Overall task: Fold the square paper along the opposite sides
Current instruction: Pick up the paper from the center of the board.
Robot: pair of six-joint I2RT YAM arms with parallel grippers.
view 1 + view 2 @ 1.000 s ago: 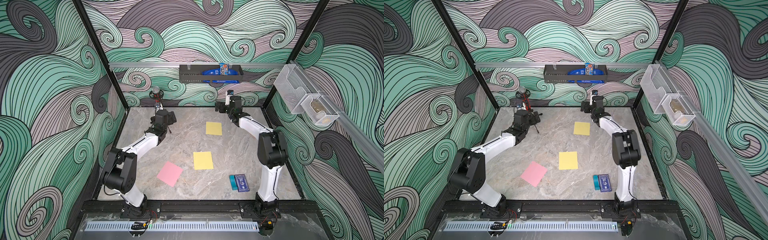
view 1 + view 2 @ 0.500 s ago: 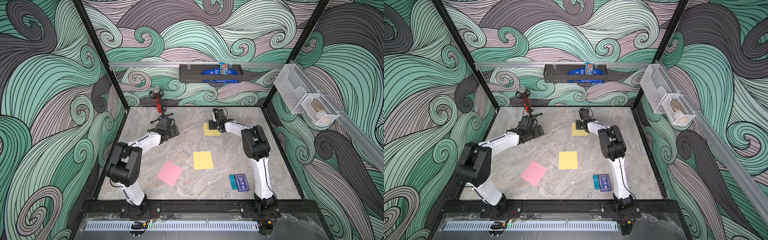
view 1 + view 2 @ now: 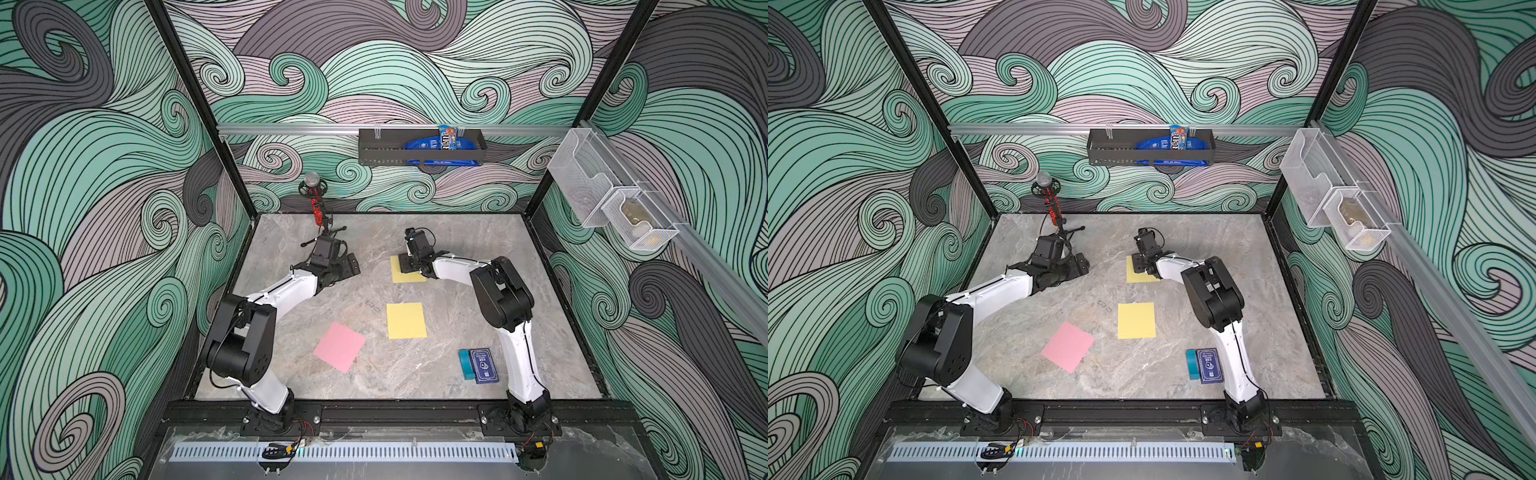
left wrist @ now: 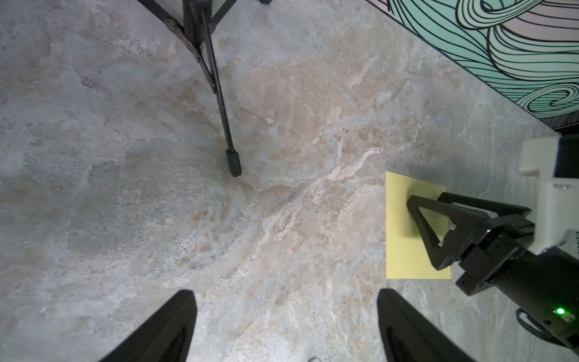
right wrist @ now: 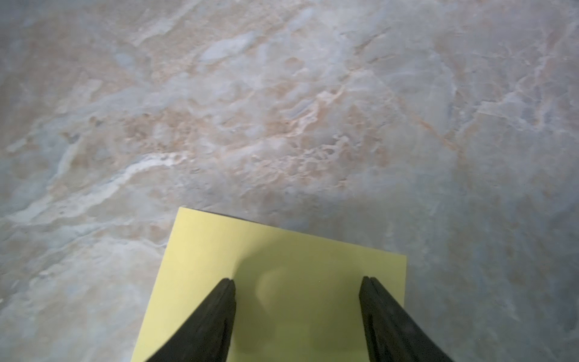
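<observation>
Fingertips of my right gripper (image 5: 297, 280) sat parted at a middling width with nothing between them, low over the yellow paper (image 5: 282, 247); whether they pressed on it or hung just above it I could not tell. That sheet lay directly under the jaws, its far edge just ahead of the tips and one corner a little beyond one finger. It looked flat and uncreased, pale yellow with crisp corners, lying flush on the marble table (image 5: 282, 109) with no lifted edge to catch. I judged that the fold had not begun and that this was the step of sliding the sheet across the table toward my left gripper. The next move, as I read it, called for getting a thin edge off a smooth surface without skating the whole sheet away, then carrying it square to the opposite side. Well off to that gripper's side, my left gripper (image 4: 285, 293) stood wide and empty over bare table, a microphone stand's leg (image 4: 232, 163) just ahead of it; it would probably need to come across to pin the sheet. Farther back, toward the arms' bases, lay a second yellow sheet (image 3: 406, 320) and a pink sheet (image 3: 339, 347), both flat.
</observation>
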